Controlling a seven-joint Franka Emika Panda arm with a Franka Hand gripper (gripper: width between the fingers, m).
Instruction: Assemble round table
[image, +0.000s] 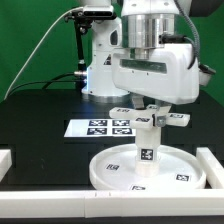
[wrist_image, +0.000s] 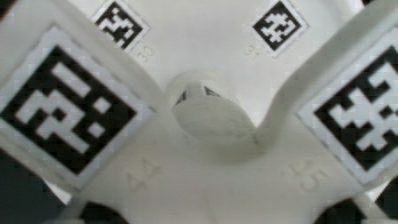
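Exterior view: the round tabletop disc (image: 150, 168) lies flat on the black table (image: 40, 130), between the white border rails (image: 40, 180) and in front of the marker board (image: 98, 127). A white leg (image: 146, 147) stands upright at about the disc's centre, one tag on its side, its foot touching or nearly touching the disc. The gripper (image: 147, 117) comes straight down over the leg's top. The fingers sit at the leg's upper end, clamped on the cross-shaped piece there.

Handling, as a judgement: both parts look like rigid moulded plastic, light, smooth, likely a bit slippery. The leg is best taken across its upper sides, above the tag, kept vertical. The disc is wide and thin with a raised rim, so the rim edge is the only real grip.

Wrist view: close up from above, two tagged arms of the cross-shaped piece fan out on either side of a rounded white knob (wrist_image: 214, 112), probably the leg's top, sitting in the gap between them. There is white surface below, probably the disc. The pads' contact with the piece is blurred.

The exterior view alone gives the layout, the leg's uprightness and the rails. The wrist view alone shows that the knob is between two arms of the cross-shaped piece.
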